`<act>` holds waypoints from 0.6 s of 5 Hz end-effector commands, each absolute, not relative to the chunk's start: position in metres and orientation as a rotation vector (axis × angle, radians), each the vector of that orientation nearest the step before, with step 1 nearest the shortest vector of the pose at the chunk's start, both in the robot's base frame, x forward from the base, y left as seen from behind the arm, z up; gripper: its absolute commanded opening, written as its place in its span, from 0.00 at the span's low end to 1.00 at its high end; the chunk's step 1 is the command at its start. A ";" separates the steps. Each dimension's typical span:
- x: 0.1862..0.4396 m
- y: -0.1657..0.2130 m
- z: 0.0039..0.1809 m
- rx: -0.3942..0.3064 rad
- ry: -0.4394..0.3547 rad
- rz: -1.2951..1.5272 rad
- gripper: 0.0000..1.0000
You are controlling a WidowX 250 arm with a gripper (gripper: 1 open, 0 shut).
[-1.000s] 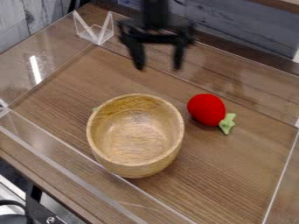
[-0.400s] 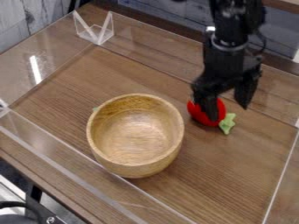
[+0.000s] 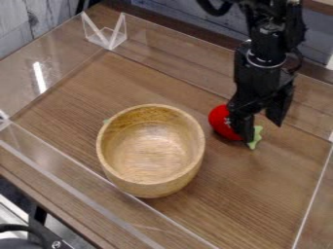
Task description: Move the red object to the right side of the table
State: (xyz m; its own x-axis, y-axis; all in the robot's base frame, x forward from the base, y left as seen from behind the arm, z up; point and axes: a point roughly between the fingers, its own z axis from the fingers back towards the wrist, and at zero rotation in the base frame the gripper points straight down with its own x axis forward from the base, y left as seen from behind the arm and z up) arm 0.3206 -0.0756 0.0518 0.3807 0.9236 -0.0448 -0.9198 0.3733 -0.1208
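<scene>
Change: since the earlier frames the arm has swung from the back of the table across to the right and dropped low, ending over the strawberry's leafy end.
Wooden bowl (image 3: 152, 149): sits left of centre, upright and empty, well apart from the arm.
Red object (image 3: 227, 124): rests on the table (image 3: 78, 88) just right of the bowl, its green leafy tip pointing right; only its right part is covered by the fingers in front.
Gripper (image 3: 255, 115): points straight down with fingers spread wide, both toward the strawberry's leafy end; nothing is pinched yet, and contact cannot be judged.
Step in hand: the final descent before grasping, by my reading.
Next move: likely closing the fingers squarely on the rounded body, then lifting just enough to clear the wood and carrying it further right, stopping short of the clear acrylic wall (image 3: 310, 219).
Risk: the smooth round fruit may squirt out sideways.
</scene>
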 end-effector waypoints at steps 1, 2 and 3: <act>0.338 -0.053 0.062 -0.175 -0.079 1.246 1.00; 0.341 -0.036 0.061 -0.172 -0.067 1.264 1.00; 0.343 -0.041 0.070 -0.169 -0.060 1.231 1.00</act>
